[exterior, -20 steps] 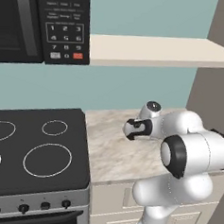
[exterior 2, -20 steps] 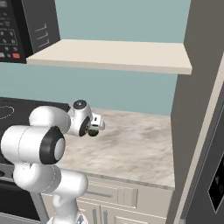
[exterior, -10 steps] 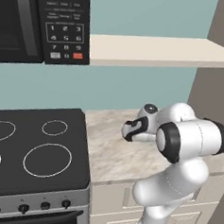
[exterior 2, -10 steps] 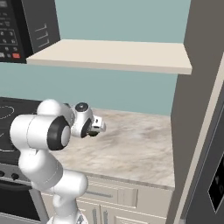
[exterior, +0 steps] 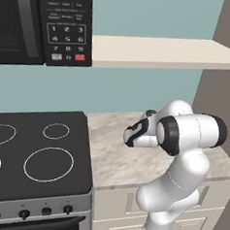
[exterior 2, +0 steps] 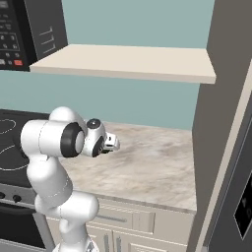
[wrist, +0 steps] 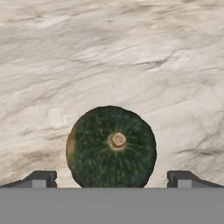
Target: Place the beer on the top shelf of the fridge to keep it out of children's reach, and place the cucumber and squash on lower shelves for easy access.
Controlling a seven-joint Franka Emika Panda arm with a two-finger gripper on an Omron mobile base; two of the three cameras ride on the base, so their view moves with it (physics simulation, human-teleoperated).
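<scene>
In the hand view the squash [wrist: 111,146] lies on the marble counter, a round dark green ball with a tan stem spot, seen from straight above. My gripper [wrist: 111,178] is open, with one fingertip [wrist: 41,178] on each side of the squash and a clear gap to both. In the base views the gripper [exterior: 131,136] [exterior 2: 114,143] hangs over the middle of the counter, pointing down. The tall grey fridge [exterior 2: 219,123] rises at the counter's right end.
A black stove [exterior: 36,155] adjoins the counter [exterior 2: 157,167] on the left, with a microwave [exterior: 41,19] above it. A cream shelf [exterior 2: 133,61] runs along the wall over the counter. My bent white arm [exterior: 188,134] stands at the counter's front edge.
The arm's thick upper links have swung up and toward the back wall. The hand has sunk slightly toward the counter, and the jaws have stayed open.
</scene>
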